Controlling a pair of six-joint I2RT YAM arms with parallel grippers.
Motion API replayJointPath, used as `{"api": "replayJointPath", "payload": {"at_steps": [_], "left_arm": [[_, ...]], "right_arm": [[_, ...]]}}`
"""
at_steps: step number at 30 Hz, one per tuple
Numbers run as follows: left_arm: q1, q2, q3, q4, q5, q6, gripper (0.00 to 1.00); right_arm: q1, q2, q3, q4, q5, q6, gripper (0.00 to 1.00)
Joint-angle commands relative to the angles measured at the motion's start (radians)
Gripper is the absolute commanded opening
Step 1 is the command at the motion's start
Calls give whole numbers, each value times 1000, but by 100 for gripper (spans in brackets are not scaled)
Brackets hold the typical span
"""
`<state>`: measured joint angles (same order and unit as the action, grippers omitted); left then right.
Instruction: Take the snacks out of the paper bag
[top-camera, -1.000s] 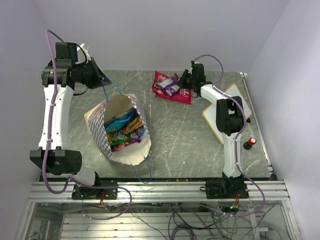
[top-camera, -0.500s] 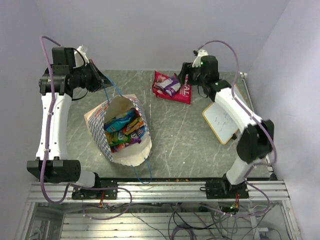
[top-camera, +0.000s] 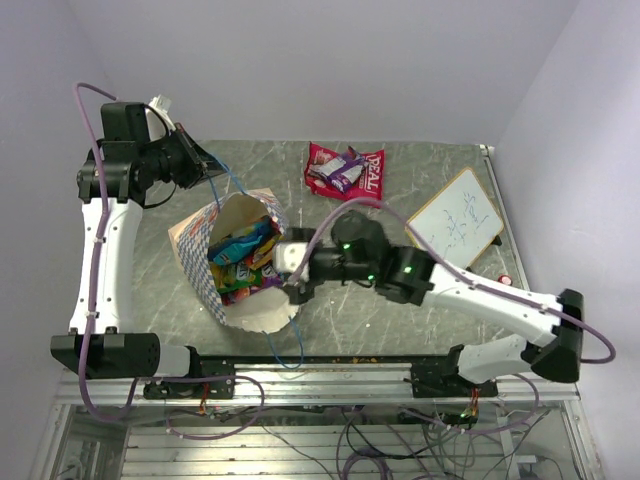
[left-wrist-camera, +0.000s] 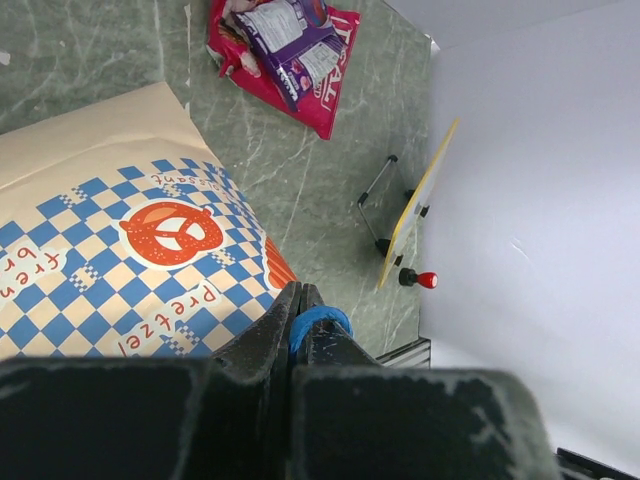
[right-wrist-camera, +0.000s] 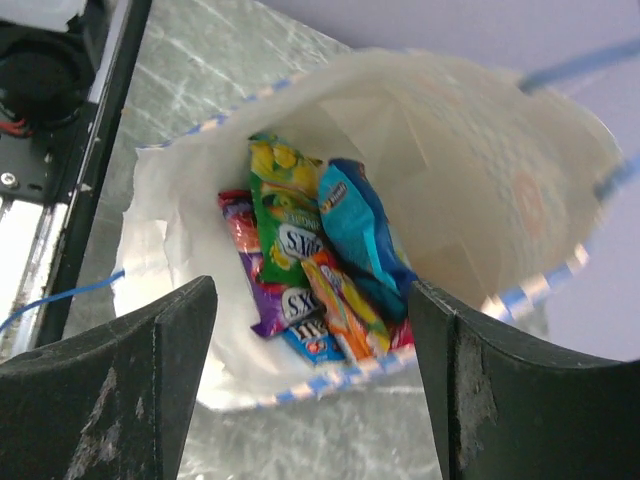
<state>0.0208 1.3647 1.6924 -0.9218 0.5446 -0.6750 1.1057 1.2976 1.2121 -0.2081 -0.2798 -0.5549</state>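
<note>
The right gripper (right-wrist-camera: 310, 300) hangs over the mouth of the paper bag (right-wrist-camera: 470, 150). Its two dark, scuffed fingers (right-wrist-camera: 150, 390) are spread wide and hold nothing. Between them the right wrist view looks straight into the bag's smooth cream interior. The snacks (top-camera: 245, 260) lie heaped there: a glossy green packet (right-wrist-camera: 285, 215), a bright blue pouch (right-wrist-camera: 360, 235), an orange bar (right-wrist-camera: 345, 300) and a purple wrapper (right-wrist-camera: 268, 312), all crinkled and overlapping.

The left gripper (left-wrist-camera: 300, 300) is pinched tight on the thin blue cord handle (left-wrist-camera: 320, 322). It lifts that far edge of the bag, so the opening gapes toward the camera in the top view. The bag's outer wall (left-wrist-camera: 120, 200) is matte paper with a blue-and-white check and an orange pretzel mark (the lettering beside it is upside down in the left wrist view).

On the grey-green marbled table (top-camera: 420, 170), well apart from the bag, lies the flat crimson bag (top-camera: 370, 180) printed "REAL". A purple packet (top-camera: 343, 170) rests across it. To the right a thin rectangular whiteboard (top-camera: 455, 215) is propped at a tilt, with a small red knob (top-camera: 503, 281) near its lower corner.
</note>
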Motion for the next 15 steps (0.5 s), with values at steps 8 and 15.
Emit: {"api": "replayJointPath", "payload": {"at_steps": [8,15], "left_arm": [[12,-44,-16,40,13,-16,7],[12,-63,-53,76,26,-38,7]], "right_arm": [[87,372,189,12,220,-489,78],[6,548,303,-3,259,-542,78]]}}
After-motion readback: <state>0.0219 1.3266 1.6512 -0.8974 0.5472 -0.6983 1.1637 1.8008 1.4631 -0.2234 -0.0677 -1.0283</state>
